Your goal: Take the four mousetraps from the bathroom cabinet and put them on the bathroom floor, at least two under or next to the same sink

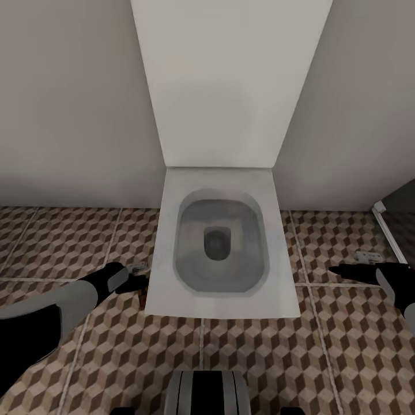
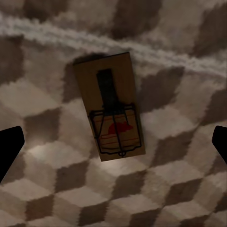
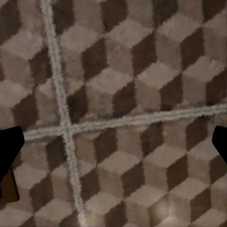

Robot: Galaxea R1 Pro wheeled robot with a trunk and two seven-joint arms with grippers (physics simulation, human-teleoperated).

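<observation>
One mousetrap (image 2: 113, 111), a flat brown board with a dark wire bar and a red mouse print, lies on the cube-patterned bathroom floor (image 2: 52, 161). My left gripper (image 2: 113, 146) hangs open above it, its fingers wide apart and clear of the board. In the head view the left gripper (image 1: 138, 280) sits low beside the toilet's left front corner, with a brown bit of the mousetrap (image 1: 142, 298) just under it. Out to the right, my right gripper (image 1: 340, 270) is open over bare floor (image 3: 137, 156). The cabinet and the sink are out of view.
A white toilet (image 1: 222, 288) with its lid up against the wall stands straight ahead between my arms. A dark glass panel (image 1: 400, 222) with a pale frame is at the far right, and a small grey piece (image 1: 366, 256) near it is part of my right gripper. A brown edge (image 3: 9, 189) shows beside one right finger.
</observation>
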